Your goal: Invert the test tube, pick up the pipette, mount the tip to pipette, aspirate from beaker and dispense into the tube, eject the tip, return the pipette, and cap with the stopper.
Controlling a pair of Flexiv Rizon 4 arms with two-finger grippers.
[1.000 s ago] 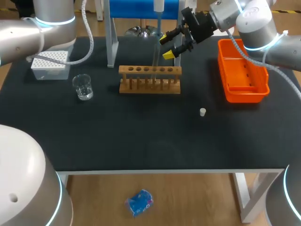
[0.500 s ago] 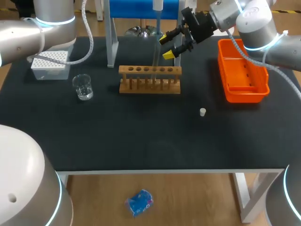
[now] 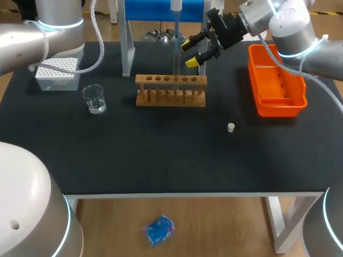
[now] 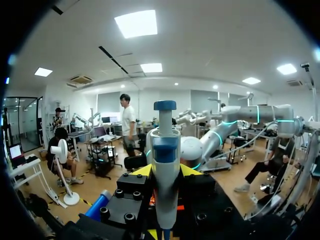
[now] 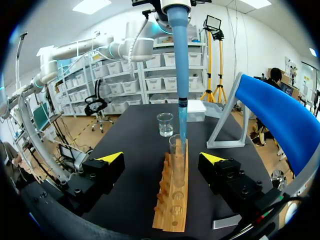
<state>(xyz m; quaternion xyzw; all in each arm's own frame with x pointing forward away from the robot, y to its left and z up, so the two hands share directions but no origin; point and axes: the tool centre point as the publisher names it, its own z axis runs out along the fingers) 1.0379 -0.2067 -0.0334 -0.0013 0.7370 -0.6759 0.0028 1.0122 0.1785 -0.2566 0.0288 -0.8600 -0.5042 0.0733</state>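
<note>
Step in hand is judged to be the dispense. The pipette [image 5: 179, 55] is held upright over the rack [image 3: 170, 91] by the L tool [image 4: 166, 172]. Its tip [image 5: 183, 125] is seen dipped just into the mouth of the test tube [image 5: 176, 160], which stands upright in one of the rack's holes. Whether liquid is left in the tip can't be told. The L tool is clamped on the pipette body from both sides, w/ the plunger end sticking up past it. The L arm [image 3: 48, 27] is brought in from the far-left corner, w/ its wrist lost past the head view's far edge. Its wrist view looks out across the room, so the wrist is taken as approx level w/ the pipette hanging vertical. The R tool [image 3: 188, 53] is spread wide w/ nothing in it, hovering just behind the rack's right end and aimed along the rack at the tube. The R arm [image 3: 289, 27] is bent in from the far-right corner, beside the orange bin [image 3: 278, 110]. Next, prob.: plunger to be pressed right down, then the tip lifted straight up clear of the tube before ejecting, so the tube isn't dragged or knocked. The stopper [image 3: 230, 127] lies on the counter [image 3: 161, 155], front-right of the rack and apart from it. The beaker [image 3: 95, 99] is set left of the rack.
</note>
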